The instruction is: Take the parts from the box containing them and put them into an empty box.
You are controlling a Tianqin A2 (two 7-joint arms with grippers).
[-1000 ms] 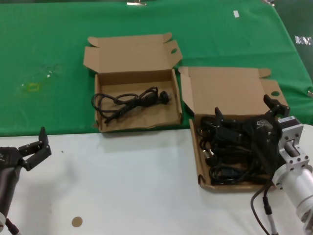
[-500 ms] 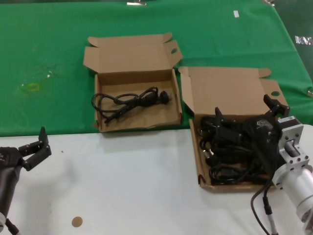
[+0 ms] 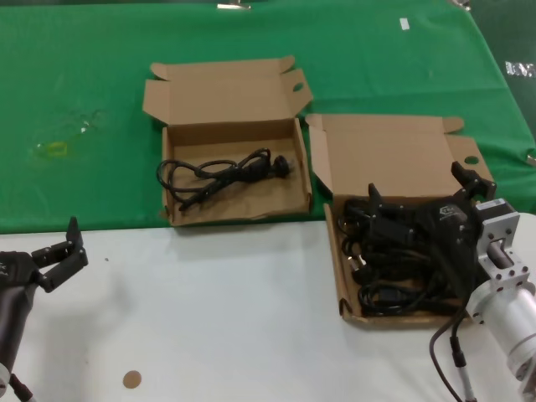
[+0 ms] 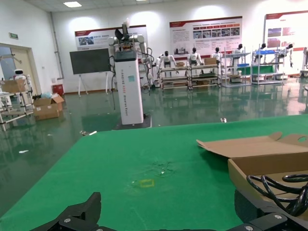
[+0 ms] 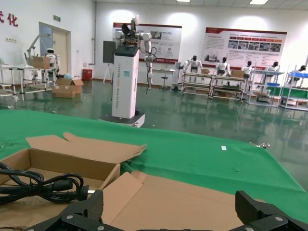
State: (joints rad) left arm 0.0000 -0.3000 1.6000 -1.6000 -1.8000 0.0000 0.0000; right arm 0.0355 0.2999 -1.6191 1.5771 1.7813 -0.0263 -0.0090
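Two grippers are seen near the front edge of the tabletop point(image 3: 234, 318). The left gripper point(image 3: 60, 251) is parked at the near left, fingers spread and empty, well apart from both boxes. The right gripper point(image 3: 423, 201) is poised over the box containing them point(image 3: 394, 151) at the near right, fingers splayed wide and grasping nothing, presumably lined up to descend on the parts point(image 3: 394, 268) heaped inside. Individual cords in that tangle cannot be separated, and part of the heap is hidden by the right arm. Farther back and to the left, the second box point(image 3: 226, 92) is set with its lid open; one cord point(image 3: 222, 174) is already laid inside it, so it is not actually empty.
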